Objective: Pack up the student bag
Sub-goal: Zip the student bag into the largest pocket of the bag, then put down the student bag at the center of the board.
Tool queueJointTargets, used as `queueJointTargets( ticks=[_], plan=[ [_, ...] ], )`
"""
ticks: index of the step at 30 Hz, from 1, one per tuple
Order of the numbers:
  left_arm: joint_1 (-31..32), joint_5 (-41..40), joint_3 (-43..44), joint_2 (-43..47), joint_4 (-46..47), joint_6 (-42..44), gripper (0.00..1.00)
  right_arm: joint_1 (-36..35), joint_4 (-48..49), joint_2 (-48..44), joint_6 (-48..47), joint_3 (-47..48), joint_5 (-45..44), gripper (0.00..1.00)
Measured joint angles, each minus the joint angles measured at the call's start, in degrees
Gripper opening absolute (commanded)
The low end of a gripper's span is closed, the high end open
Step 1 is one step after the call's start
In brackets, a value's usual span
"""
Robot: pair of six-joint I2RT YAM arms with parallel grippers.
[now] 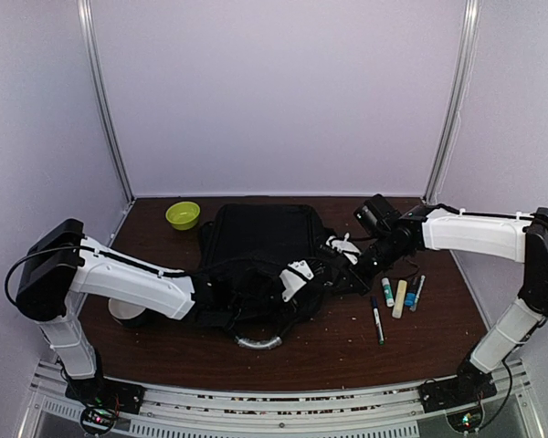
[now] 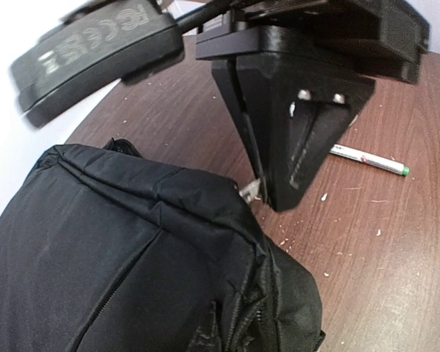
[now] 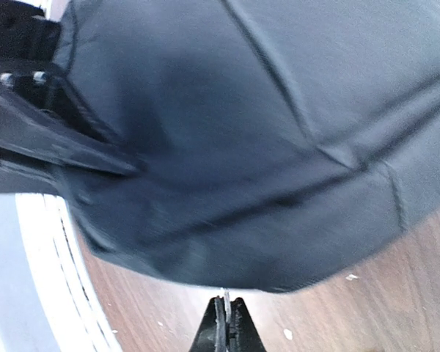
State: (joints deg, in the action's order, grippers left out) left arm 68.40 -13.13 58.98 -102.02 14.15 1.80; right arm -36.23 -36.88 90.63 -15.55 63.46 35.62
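The student bag [image 1: 256,239], a large black backpack, lies flat mid-table with its grey handle [image 1: 258,343] toward the near edge. My left gripper [image 1: 300,274] is at the bag's near right corner. In the left wrist view its fingers pinch a small silver tab at the bag's edge. My right gripper [image 1: 341,248] is shut on a small silver zipper pull [image 2: 250,191] at the bag's right edge. In the right wrist view the shut right gripper [image 3: 225,308] shows a thin metal tab between its fingertips, just under the bag [image 3: 249,147].
A green bowl [image 1: 183,215] stands at the back left. Several markers and a glue stick [image 1: 400,294] lie right of the bag, plus one pen [image 1: 377,321] and a white marker [image 2: 367,159]. A white round thing [image 1: 123,310] sits under the left arm.
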Motion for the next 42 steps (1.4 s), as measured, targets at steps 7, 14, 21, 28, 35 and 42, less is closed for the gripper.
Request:
queueJointTargets(
  ticks=[7,14,21,28,35,42],
  plan=[
    [0.0,-0.1,-0.8,0.4,0.4,-0.1,0.00,6.0,-0.6,3.2,-1.3,0.0,0.3,0.00],
    [0.0,0.3,-2.5,1.3,0.4,-0.5,0.00,8.5,0.8,8.4,-2.1,2.3,0.5,0.00],
    [0.0,0.3,-2.8,1.3,0.9,-1.3,0.00,8.7,0.7,9.0,-2.1,3.0,0.6,0.10],
    [0.0,0.3,-2.7,1.2,0.5,-1.2,0.00,13.7,0.0,2.4,-2.5,2.5,-0.6,0.38],
    [0.0,0.3,3.2,-4.0,-0.8,-0.9,0.00,22.3,-1.1,-13.0,-2.6,-0.4,-0.9,0.41],
    [-0.3,1.0,18.8,-15.7,-3.4,-0.3,0.34,24.3,-3.9,-20.6,-3.7,-3.2,-2.8,0.42]
  ],
)
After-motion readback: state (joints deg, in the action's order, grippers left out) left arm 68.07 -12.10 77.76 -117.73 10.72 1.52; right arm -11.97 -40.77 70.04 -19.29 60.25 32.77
